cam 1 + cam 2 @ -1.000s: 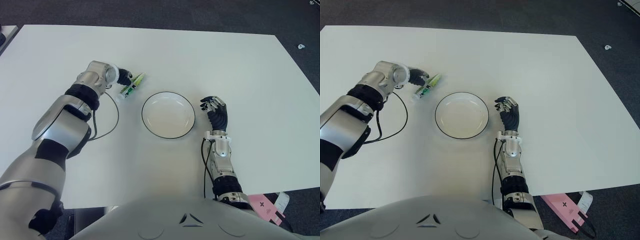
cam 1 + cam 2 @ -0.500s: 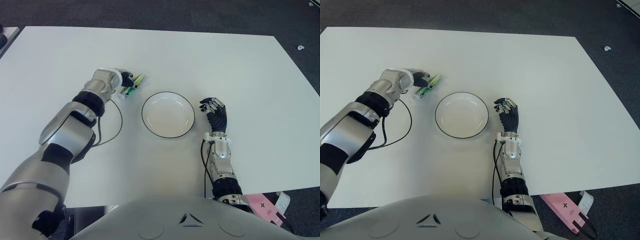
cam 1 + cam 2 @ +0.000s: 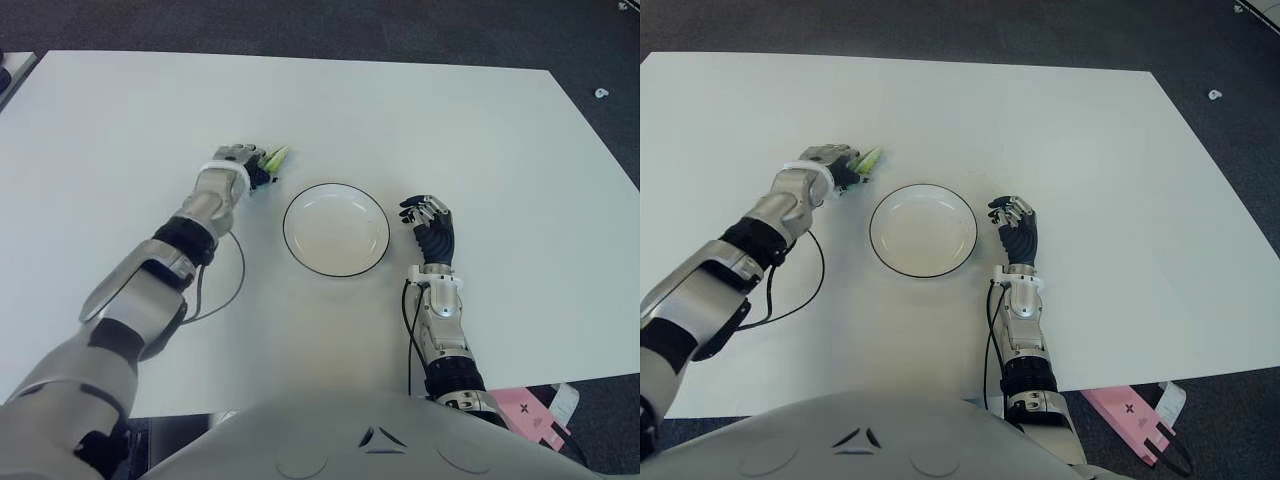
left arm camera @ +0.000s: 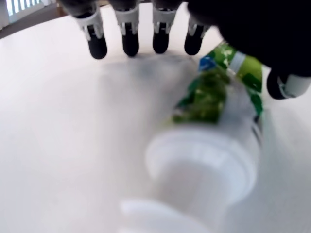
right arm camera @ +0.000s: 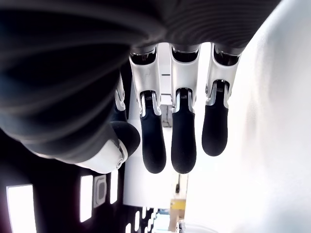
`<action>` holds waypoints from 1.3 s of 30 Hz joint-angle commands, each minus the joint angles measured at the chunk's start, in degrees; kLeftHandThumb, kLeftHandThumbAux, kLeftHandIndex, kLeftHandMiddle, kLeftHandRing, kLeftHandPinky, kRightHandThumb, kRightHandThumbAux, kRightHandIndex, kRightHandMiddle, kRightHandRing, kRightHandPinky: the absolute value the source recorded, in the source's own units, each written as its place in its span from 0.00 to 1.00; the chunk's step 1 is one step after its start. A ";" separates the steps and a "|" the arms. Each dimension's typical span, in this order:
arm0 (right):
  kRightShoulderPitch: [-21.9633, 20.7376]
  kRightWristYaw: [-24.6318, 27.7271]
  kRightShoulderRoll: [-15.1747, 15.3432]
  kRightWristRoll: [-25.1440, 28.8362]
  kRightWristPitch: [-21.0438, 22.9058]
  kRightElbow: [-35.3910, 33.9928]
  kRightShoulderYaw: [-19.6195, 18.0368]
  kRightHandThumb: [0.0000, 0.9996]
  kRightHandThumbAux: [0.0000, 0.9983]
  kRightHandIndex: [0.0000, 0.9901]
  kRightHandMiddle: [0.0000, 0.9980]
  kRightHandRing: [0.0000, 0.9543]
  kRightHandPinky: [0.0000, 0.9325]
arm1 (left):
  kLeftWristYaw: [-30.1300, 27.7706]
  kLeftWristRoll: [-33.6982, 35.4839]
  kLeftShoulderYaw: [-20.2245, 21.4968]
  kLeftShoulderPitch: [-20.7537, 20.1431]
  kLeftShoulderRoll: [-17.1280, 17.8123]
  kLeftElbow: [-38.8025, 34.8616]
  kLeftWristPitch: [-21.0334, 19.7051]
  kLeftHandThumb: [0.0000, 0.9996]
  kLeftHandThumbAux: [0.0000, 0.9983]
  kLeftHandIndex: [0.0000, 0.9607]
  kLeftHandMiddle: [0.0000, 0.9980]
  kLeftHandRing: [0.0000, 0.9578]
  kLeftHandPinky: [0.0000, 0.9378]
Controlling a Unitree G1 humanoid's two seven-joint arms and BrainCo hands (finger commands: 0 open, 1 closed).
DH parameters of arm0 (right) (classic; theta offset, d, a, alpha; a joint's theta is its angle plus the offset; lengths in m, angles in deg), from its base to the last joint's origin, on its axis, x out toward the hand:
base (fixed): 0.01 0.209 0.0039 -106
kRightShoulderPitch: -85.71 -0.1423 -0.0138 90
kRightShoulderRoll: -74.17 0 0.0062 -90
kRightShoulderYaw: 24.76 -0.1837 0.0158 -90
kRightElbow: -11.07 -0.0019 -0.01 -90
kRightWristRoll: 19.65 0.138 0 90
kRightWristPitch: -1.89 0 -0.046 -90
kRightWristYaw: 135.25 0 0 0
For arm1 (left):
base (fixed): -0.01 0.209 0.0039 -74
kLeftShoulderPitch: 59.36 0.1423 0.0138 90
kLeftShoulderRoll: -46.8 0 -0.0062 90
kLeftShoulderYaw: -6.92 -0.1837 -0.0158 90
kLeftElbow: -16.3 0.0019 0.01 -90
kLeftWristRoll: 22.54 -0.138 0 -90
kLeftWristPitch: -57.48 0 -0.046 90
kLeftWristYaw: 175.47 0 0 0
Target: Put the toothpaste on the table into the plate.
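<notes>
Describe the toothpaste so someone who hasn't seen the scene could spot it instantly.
On the white table, find the round white plate with a dark rim near the middle. Just beyond its left edge, the left hand sits over a small tube, the toothpaste. It is the only green thing on the table, with a white cap, lying flat with its green end poking out past the fingers.

head stereo overhead, wrist cameras close

**Materials and finishes**

The table (image 3: 420, 110) is smooth, matt white. The plate (image 3: 336, 229) looks like glossy white ceramic with a thin dark rim. The toothpaste (image 4: 218, 92) is a shiny green-printed plastic tube with a white plastic cap. Both arms are satin silver with black fingertips.
</notes>
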 commanded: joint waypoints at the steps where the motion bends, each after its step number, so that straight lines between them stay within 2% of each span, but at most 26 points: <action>1: 3.30 -0.33 -0.08 -0.31 4.07 3.34 -0.34 0.71 0.73 0.43 0.50 0.53 0.54 | -1.56 0.57 -2.50 16.62 -6.25 -5.23 -9.73 0.41 0.22 0.00 0.00 0.00 0.00; 4: 3.19 -0.30 0.01 -0.25 3.24 3.89 -0.42 0.71 0.73 0.43 0.50 0.54 0.54 | 1.85 0.10 -2.20 18.77 -8.92 -6.34 -14.46 0.44 0.20 0.00 0.00 0.00 0.00; 9: 3.17 -0.01 0.23 0.05 2.89 4.37 -0.59 0.71 0.73 0.43 0.51 0.54 0.54 | 7.51 0.37 -1.46 20.21 -11.77 -3.74 -16.95 0.46 0.20 0.00 0.00 0.00 0.00; 17: 2.99 -0.02 0.65 0.12 2.79 4.93 -0.83 0.71 0.73 0.43 0.52 0.54 0.55 | 14.72 2.18 1.33 19.80 -14.43 3.26 -16.08 0.49 0.24 0.00 0.00 0.00 0.00; 21: 2.86 -0.04 0.88 0.06 2.44 5.42 -0.92 0.71 0.73 0.43 0.52 0.55 0.56 | 16.66 2.13 2.07 20.22 -15.21 4.03 -16.19 0.50 0.27 0.00 0.00 0.00 0.00; 30: 2.60 0.49 1.26 0.40 1.98 6.21 -1.02 0.71 0.73 0.43 0.52 0.55 0.56 | 18.01 1.74 2.58 21.63 -15.51 4.27 -16.10 0.51 0.30 0.00 0.00 0.00 0.01; 39: 2.45 0.46 1.19 0.63 1.40 6.58 -1.12 0.71 0.73 0.43 0.53 0.55 0.55 | 18.63 1.12 2.16 22.46 -15.51 3.11 -17.27 0.54 0.34 0.00 0.06 0.04 0.12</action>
